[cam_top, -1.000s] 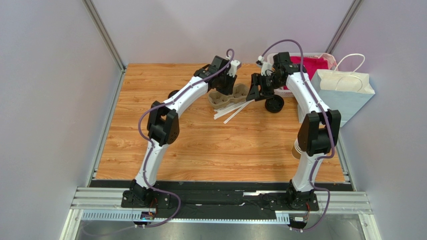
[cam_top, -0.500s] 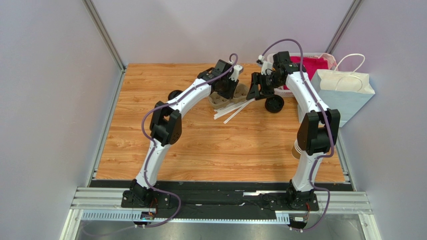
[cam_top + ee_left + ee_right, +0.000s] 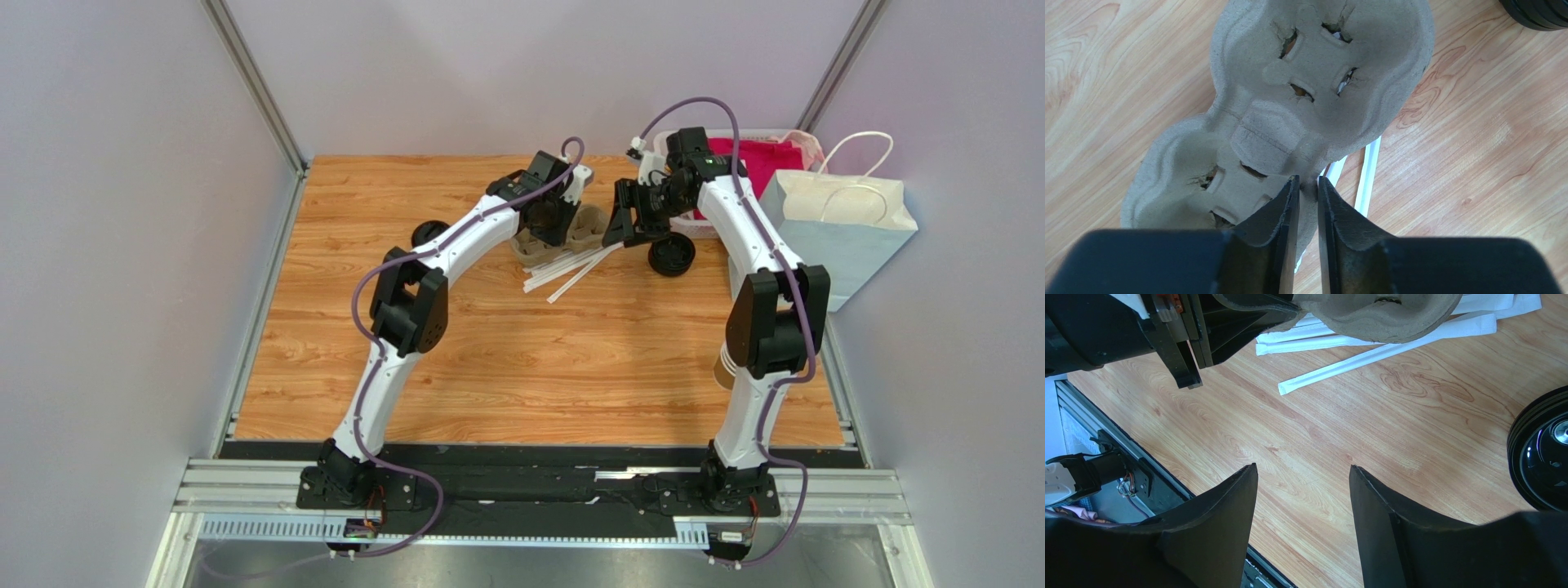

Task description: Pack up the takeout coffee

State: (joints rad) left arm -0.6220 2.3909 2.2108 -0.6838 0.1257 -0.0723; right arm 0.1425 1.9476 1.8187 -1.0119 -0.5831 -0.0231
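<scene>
A grey pulp cup carrier point(image 3: 1321, 73) lies on the wooden table at the back centre point(image 3: 594, 223). My left gripper point(image 3: 1308, 180) stands over its near side point(image 3: 548, 224), jaws shut on a fold of the carrier's rim. Beyond the left arm a small round black lid point(image 3: 427, 230) peeks out; it looks like the takeout coffee, with the rest of it hidden by the arm. My right gripper point(image 3: 1303, 468) hangs open and empty over bare wood just right of the carrier point(image 3: 623, 228).
White wrapped straws point(image 3: 570, 272) lie under and in front of the carrier. A stack of loose black lids point(image 3: 672, 254) sits right of it. A pale paper bag point(image 3: 834, 227) and a bin with pink contents point(image 3: 761, 157) stand at the back right. Brown cups point(image 3: 724, 365) sit behind the right arm.
My left gripper has shifted down onto the carrier, and its jaws have narrowed on the rim. The right arm has stayed put.
</scene>
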